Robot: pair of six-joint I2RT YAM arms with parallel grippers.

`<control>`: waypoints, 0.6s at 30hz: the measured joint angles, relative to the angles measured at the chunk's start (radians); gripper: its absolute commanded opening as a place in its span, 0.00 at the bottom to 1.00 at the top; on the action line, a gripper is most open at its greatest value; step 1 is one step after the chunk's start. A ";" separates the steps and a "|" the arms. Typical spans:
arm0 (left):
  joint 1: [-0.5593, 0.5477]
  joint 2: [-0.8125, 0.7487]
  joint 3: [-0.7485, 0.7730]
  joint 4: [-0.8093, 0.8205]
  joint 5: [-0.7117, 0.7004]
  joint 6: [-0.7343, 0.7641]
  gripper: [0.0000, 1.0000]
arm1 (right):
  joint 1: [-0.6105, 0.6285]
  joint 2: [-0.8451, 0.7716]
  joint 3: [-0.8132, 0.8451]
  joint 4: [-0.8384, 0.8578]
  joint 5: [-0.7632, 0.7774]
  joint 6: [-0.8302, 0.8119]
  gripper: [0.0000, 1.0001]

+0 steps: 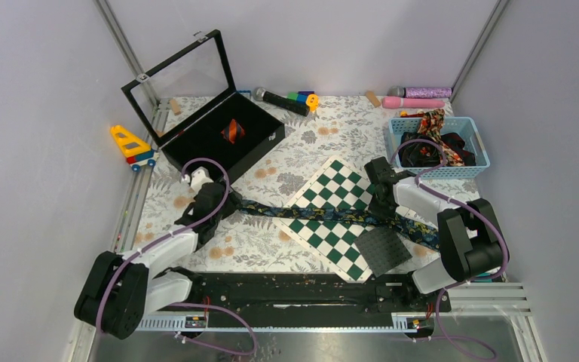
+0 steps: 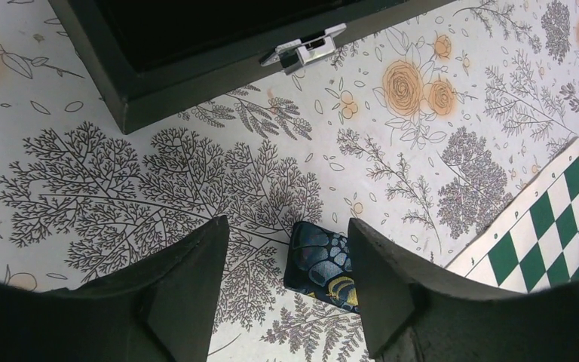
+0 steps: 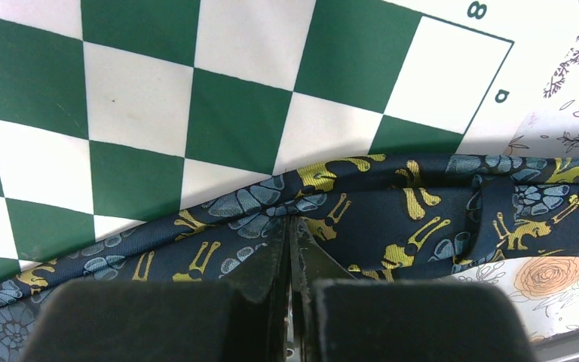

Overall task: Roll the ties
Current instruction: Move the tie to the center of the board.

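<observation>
Pale grey walls [image 1: 309, 38], aluminium corner posts [image 1: 124, 45] — floral tablecloth [image 1: 256, 245], even light

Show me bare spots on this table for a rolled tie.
Bare cloth lies between the black case and the blue basket, behind the chequered board; also nearside of the stretched tie, left of the board. The back edge is crowded around the torch.

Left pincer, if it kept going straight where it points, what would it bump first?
Probably the end of the dark navy flower-patterned fabric tie, lying between the open left pincer's fingers on the floral tablecloth; depth is unclear.
</observation>
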 measured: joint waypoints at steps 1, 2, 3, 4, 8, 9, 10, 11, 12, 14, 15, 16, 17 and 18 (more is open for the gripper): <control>0.000 -0.002 0.000 -0.001 -0.003 0.000 0.61 | 0.000 0.000 0.000 0.000 0.000 -0.002 0.01; 0.000 -0.007 0.000 -0.003 -0.006 0.000 0.61 | 0.000 0.000 0.000 0.000 0.000 -0.004 0.02; 0.000 -0.015 0.000 -0.008 -0.008 0.000 0.61 | 0.000 -0.002 0.000 0.000 0.001 -0.007 0.04; 0.000 -0.033 0.000 -0.019 -0.010 -0.001 0.61 | 0.000 -0.008 0.000 -0.001 0.002 -0.012 0.07; 0.000 -0.155 0.000 -0.068 -0.024 0.000 0.62 | 0.000 -0.107 0.002 0.001 0.005 -0.059 0.19; 0.000 -0.184 0.000 -0.075 -0.026 0.000 0.61 | 0.000 -0.139 0.003 0.004 0.001 -0.070 0.20; 0.000 -0.221 0.000 -0.085 -0.028 0.001 0.61 | 0.000 -0.183 0.006 0.012 -0.011 -0.090 0.20; 0.000 -0.247 0.000 -0.092 -0.029 0.005 0.59 | 0.000 -0.224 0.011 0.023 -0.028 -0.108 0.17; 0.000 -0.271 0.000 -0.099 -0.029 0.008 0.57 | 0.000 -0.255 0.016 0.036 -0.045 -0.120 0.13; 0.000 -0.308 0.000 -0.111 -0.028 0.019 0.53 | 0.002 -0.307 0.033 0.062 -0.095 -0.142 0.06; 0.000 -0.320 0.000 -0.119 -0.027 0.024 0.52 | 0.008 -0.320 0.048 0.070 -0.122 -0.148 0.04; 0.000 -0.327 0.000 -0.129 -0.024 0.029 0.52 | 0.016 -0.322 0.061 0.077 -0.145 -0.154 0.03; 0.000 -0.332 0.000 -0.137 -0.022 0.035 0.51 | 0.029 -0.317 0.071 0.083 -0.166 -0.157 0.02; 0.000 -0.333 0.000 -0.139 -0.019 0.038 0.51 | 0.050 -0.310 0.079 0.085 -0.179 -0.158 0.01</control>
